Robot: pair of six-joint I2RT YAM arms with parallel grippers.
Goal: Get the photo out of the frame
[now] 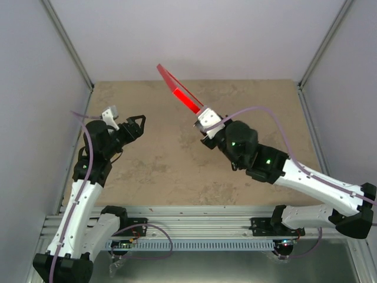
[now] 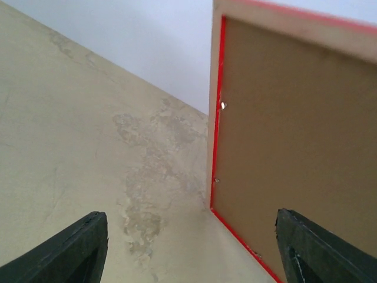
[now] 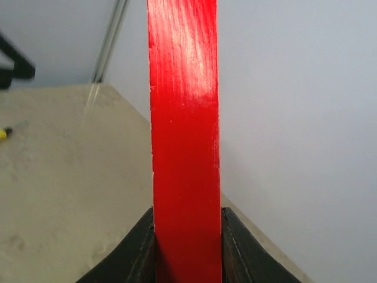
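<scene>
Right pincer (image 1: 203,119) clamps the rim of the red frame (image 1: 179,91), held edge-on above the bench (image 1: 171,171) toward 12 o'clock. At its 9 o'clock, the left pincer (image 2: 189,215) gapes wide and empty, facing the brown backing board (image 2: 294,147). The frame looks light, stiff and slick, so edges seem the safest hold. The photo is hidden.

A robotics lab test cell is shown, seen from above and from two wrist cameras. A beige, stone-patterned table (image 1: 177,177) is enclosed on three sides by plain pale panels (image 1: 200,35), which are held at the corners by bare aluminium posts (image 1: 68,44). A white-and-black left arm (image 1: 76,206) and right arm (image 1: 318,180) are bolted to a metal rail (image 1: 194,215) at the near edge. Purple cables (image 1: 259,108) are strung along the arms, and a slotted cable duct (image 1: 200,243) is fixed just below the rail.
</scene>
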